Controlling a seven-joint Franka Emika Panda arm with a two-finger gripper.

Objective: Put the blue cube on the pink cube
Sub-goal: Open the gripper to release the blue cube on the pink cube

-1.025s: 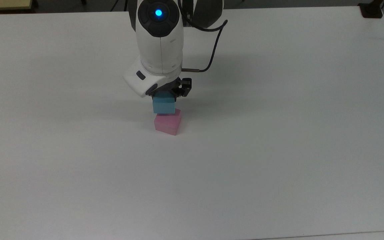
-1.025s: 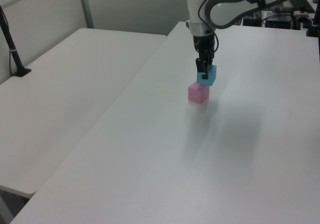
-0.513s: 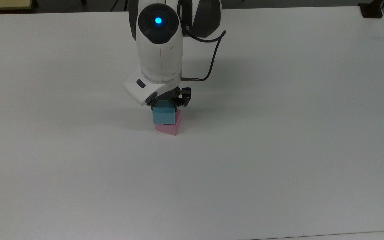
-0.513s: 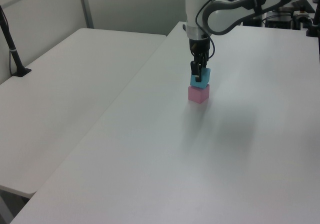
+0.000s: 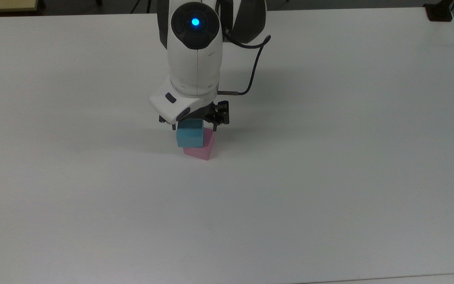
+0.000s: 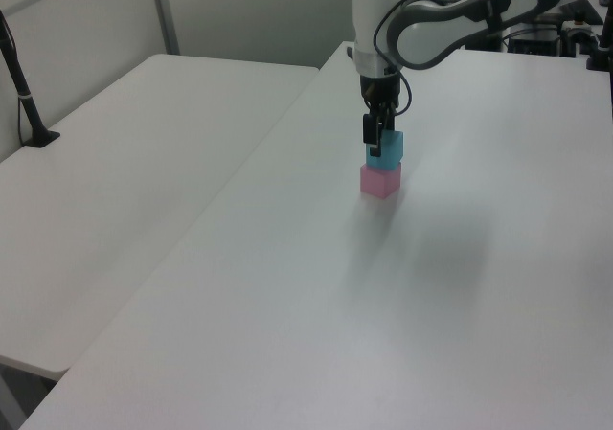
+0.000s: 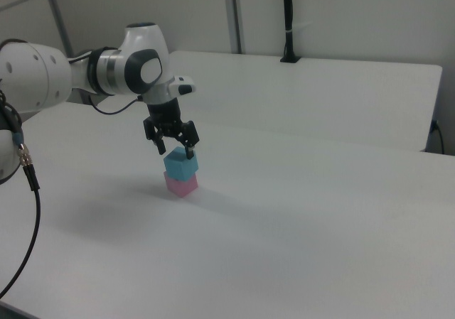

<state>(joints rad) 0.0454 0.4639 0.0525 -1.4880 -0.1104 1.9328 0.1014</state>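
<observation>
On the table (image 5: 329, 177), the pincer (image 7: 175, 147) has released the blue cube (image 5: 190, 136).

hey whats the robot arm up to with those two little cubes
A single robot arm is stacking cubes on a white table. The blue cube now sits on top of the pink cube, somewhat offset and turned relative to it rather than squared up. The gripper is open just above the blue cube, its fingers spread to either side, so the cube appears to be released.
</observation>
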